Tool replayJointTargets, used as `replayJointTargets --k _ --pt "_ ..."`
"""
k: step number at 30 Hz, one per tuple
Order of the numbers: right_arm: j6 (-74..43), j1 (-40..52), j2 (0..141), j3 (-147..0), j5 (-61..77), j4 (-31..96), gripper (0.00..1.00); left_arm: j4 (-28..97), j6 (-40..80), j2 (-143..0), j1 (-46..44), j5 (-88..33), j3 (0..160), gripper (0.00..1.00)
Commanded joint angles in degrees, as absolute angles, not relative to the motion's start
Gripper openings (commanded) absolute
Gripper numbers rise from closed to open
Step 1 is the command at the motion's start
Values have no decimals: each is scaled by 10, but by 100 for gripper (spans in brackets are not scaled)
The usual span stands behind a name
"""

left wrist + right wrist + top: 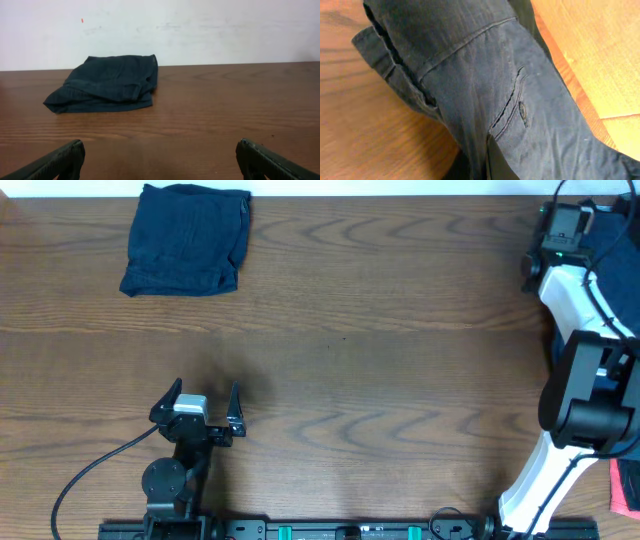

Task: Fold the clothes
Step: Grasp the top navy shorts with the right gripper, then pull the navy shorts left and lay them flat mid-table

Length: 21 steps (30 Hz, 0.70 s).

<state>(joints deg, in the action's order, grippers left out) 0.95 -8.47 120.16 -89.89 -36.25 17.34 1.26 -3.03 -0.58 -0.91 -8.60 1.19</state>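
The left claw [203, 398] is hanging wide open above the tabletop [400, 380], well apart from the folded shorts [188, 240] at the far left. The right claw [567, 215] is gripping the second shorts [530, 100].

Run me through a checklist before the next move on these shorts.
1. Folded bundle set aside near the table's far left corner: ok.
2. Left gripper open and empty: ok.
3. Right gripper has a hold on the unfolded shorts: ok.
4. Unfolded shorts lying flat: not ok, they are bunched and creased.
5. Bare wood mid-table for folding: ok.
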Motion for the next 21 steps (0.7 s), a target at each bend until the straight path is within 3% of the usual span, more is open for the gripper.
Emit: replayJointTargets --k 1,11,21 --pt "-9 -72 1187 -901 -375 187 1 32 -34 -2 -7 -94 2 98" --pt "-42 -17 1188 -901 -238 212 1 32 -34 -2 -7 -94 2 98" --pt "-168 159 1200 -901 -116 190 1 32 -34 -2 -7 -94 2 98"
